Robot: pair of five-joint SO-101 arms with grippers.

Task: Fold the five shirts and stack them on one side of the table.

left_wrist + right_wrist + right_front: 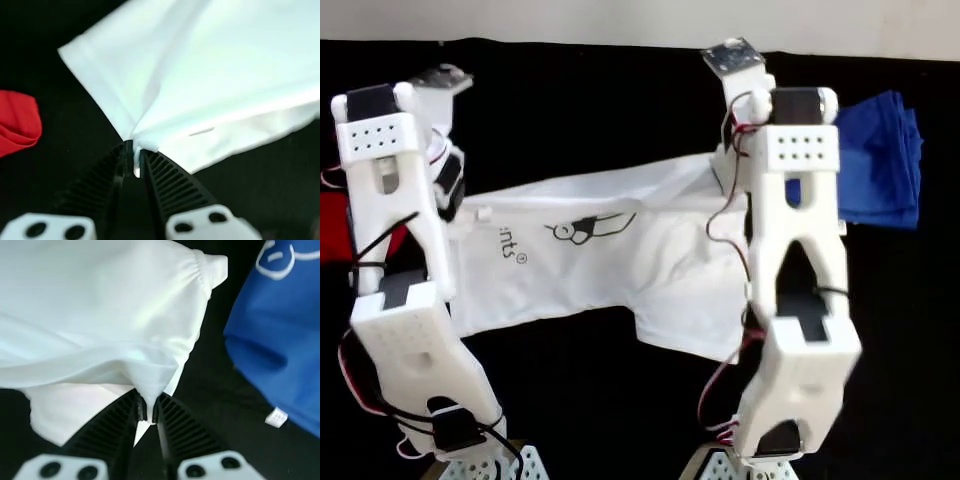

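A white shirt [610, 260] with a small black print lies stretched across the middle of the black table. My left gripper [134, 152] is shut on the white shirt [200, 75] at its left edge, the cloth pinched between the black ribbed fingers. My right gripper [148, 409] is shut on the white shirt [100, 305] at its right edge, cloth bunched at the tips. In the high view the left arm [400, 250] stands over the shirt's left end and the right arm [795, 260] over its right end.
A blue shirt [880, 160] lies folded at the table's far right, close to the right gripper [280, 340]. A red shirt [332, 225] lies at the left edge, also seen as red cloth [17, 122] beside the left gripper. Black table [580, 400] shows in front.
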